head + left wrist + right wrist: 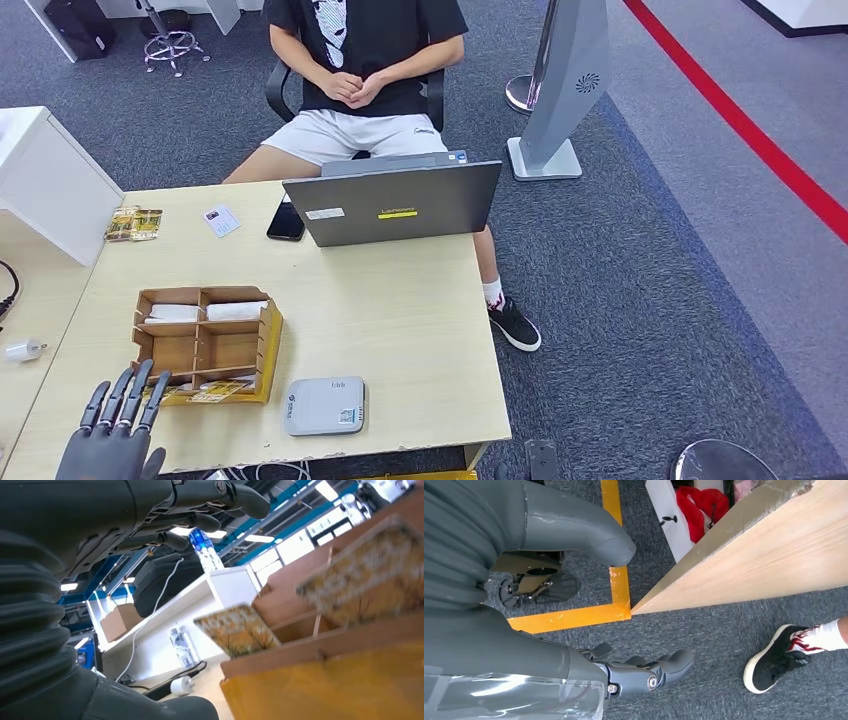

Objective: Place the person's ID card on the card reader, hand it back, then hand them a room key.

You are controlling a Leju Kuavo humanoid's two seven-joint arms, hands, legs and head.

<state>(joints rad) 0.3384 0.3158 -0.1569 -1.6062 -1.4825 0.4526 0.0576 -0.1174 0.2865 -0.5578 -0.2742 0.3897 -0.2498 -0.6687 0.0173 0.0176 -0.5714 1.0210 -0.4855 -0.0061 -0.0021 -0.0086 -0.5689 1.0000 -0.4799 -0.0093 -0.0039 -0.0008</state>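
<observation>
I see the ID card lying untouched across the worktop, card reader bare; both steps remain. My left robot hand is open and empty, the right robot hand loosely curled, holding nothing.

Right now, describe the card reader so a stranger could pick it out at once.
Start at the wooden table and go to its near edge, opposite the laptop. Just right of the wooden organizer lies the card reader: a flat grey rounded box, the only grey item there.
</observation>
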